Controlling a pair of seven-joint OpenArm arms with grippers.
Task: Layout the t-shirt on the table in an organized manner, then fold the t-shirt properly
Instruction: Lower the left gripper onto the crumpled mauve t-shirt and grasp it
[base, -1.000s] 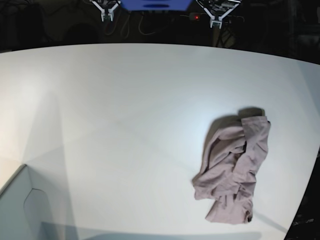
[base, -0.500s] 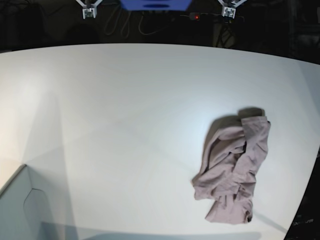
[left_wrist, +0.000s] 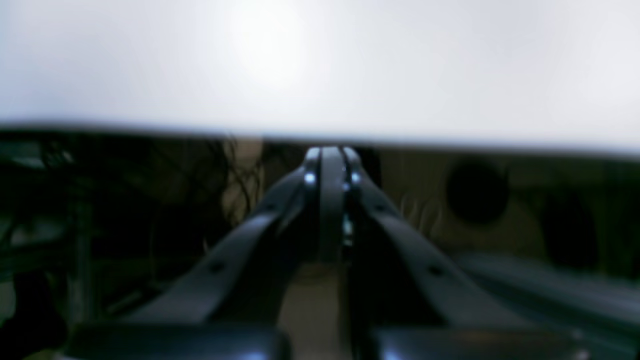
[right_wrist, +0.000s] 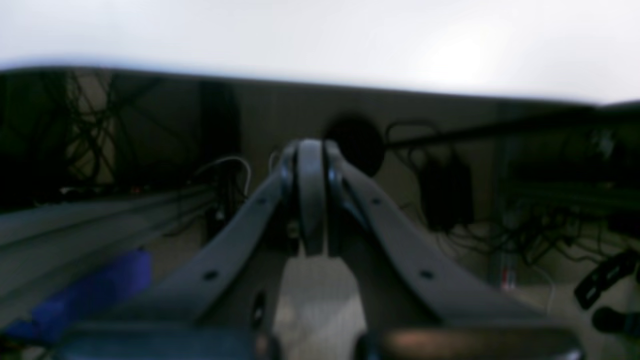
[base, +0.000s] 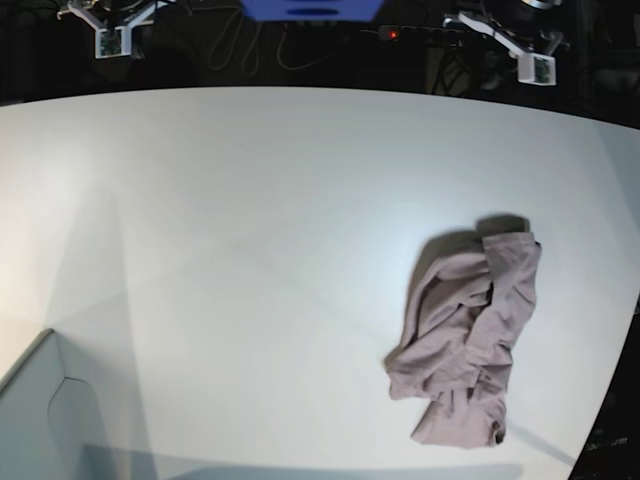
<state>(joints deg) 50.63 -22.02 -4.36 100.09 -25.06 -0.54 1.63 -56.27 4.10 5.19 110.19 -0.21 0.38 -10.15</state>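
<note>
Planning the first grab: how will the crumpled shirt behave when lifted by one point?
The shirt lies bunched in soft folds, so it will probably hang limp and unfurl unevenly. It looks thin, likely light. On the smooth table, a push would probably slide or bunch it.

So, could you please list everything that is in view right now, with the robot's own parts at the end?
t-shirt: one, dusty mauve-pink, crumpled in a heap on the table, toward the right side of the base view.
table: one, matte white, curved far edge, fills most of the base view.
box corner: one, pale grey, bottom left of the base view.
blue object: one, beyond the table's far edge, top centre.
cables: several, dark, behind the table.
left gripper: one, pale grey, shut, empty, off the table's far edge.
right gripper: one, pale grey, shut, empty, likewise beyond the edge.
</note>
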